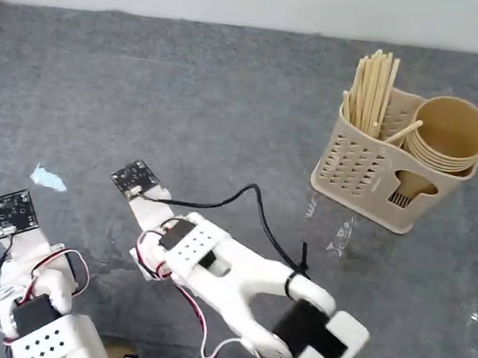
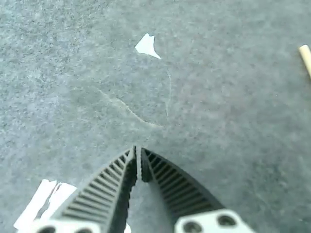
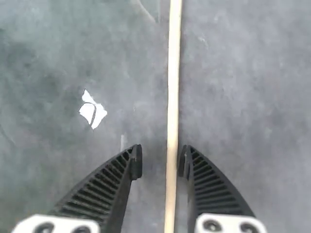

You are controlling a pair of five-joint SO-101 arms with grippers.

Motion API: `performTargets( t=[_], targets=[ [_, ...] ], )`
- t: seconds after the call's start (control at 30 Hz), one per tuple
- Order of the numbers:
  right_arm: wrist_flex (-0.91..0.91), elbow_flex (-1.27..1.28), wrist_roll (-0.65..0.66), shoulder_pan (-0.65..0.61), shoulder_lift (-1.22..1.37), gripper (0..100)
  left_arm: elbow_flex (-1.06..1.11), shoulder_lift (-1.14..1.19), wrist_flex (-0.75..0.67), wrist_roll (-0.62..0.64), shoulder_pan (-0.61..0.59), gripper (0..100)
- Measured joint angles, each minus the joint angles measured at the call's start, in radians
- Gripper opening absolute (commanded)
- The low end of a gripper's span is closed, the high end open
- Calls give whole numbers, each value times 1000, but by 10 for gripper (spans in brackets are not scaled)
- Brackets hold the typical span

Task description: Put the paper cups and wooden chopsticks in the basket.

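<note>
Nearest, at the left of the bench point(image 1: 188, 95), the left claw point(image 2: 138, 162) hangs low over bare grey surface with its tips pressed together and nothing between them. It looks idle. A torn paper scrap point(image 2: 146, 46) lies just beyond it and seems no hazard.

A little farther in and to the right, the right claw point(image 3: 159, 162) is spread apart and straddles a loose wooden chopstick point(image 3: 173, 97) that lies flat on the bench, running away from the claw. The stick sits closer to one tip than the other, so my worry is that the nearer tip reaches it first and rolls or skids it sideways instead of pinching it. If the tips are not down at bench level, they may close over the top and come up empty. Both ends of the stick run out of view, so I cannot tell whether the hold would be near the middle. An off-centre hold would let the long end sag or swing during the carry.

Far right stands the basket point(image 1: 369, 172). Its left compartment is crowded with upright chopsticks point(image 1: 372, 86), and its right one holds stacked paper cups point(image 1: 451, 134). With that little room, an incoming stick brought in at a slant could catch the rim or the bundle, bounce out, or shove the light basket along.
</note>
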Motion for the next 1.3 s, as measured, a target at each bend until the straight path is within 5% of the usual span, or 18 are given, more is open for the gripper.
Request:
performTargets(
  t=[0.13,0.23,0.57,1.0,1.3],
  targets=[
    [0,-61,61,5,63,110,0,0,0,0,2,13],
    [0,-77,80,29,81,0,0,0,0,0,2,13],
    [94,-91,133,137,72,7,0,0,0,0,2,13],
    [385,-83,176,272,-540,7,0,0,0,0,2,13],
    [315,-83,304,543,-928,7,0,0,0,0,2,13]
  ],
)
